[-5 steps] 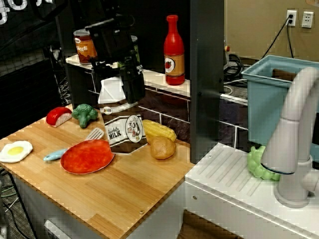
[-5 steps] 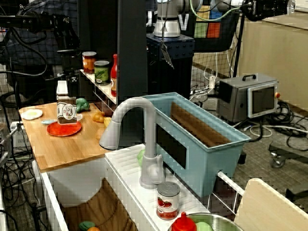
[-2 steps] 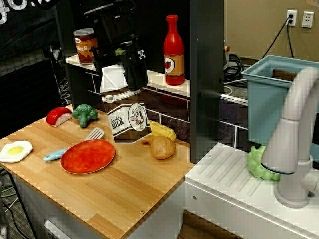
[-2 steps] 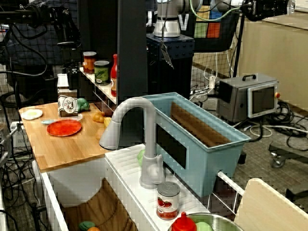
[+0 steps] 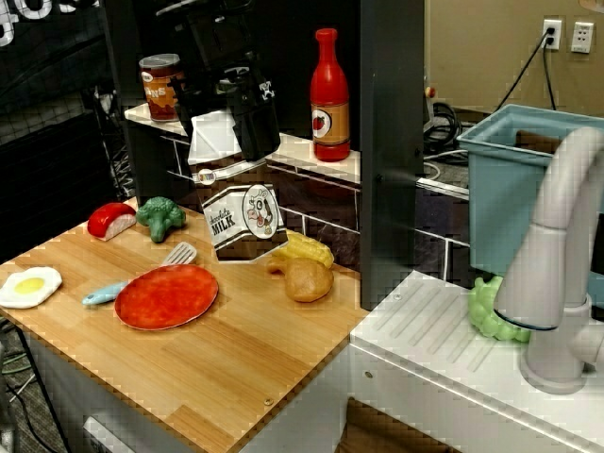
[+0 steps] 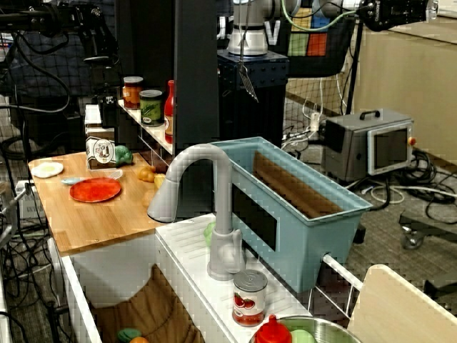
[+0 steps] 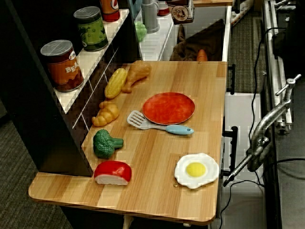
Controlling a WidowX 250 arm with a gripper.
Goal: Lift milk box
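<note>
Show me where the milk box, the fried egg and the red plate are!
milk box (image 5: 243, 220), front counter view, on its white label.
fried egg (image 7: 196, 170), view from above, on the yolk.
red plate (image 7: 168, 108), view from above, on its middle.

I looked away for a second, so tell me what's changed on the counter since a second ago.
The claw, shut on the milk box by its white top, has carried it up: it already hung off the counter and now hangs higher, tilted. Plate, spatula, broccoli, egg and red bottle stayed put.
</note>
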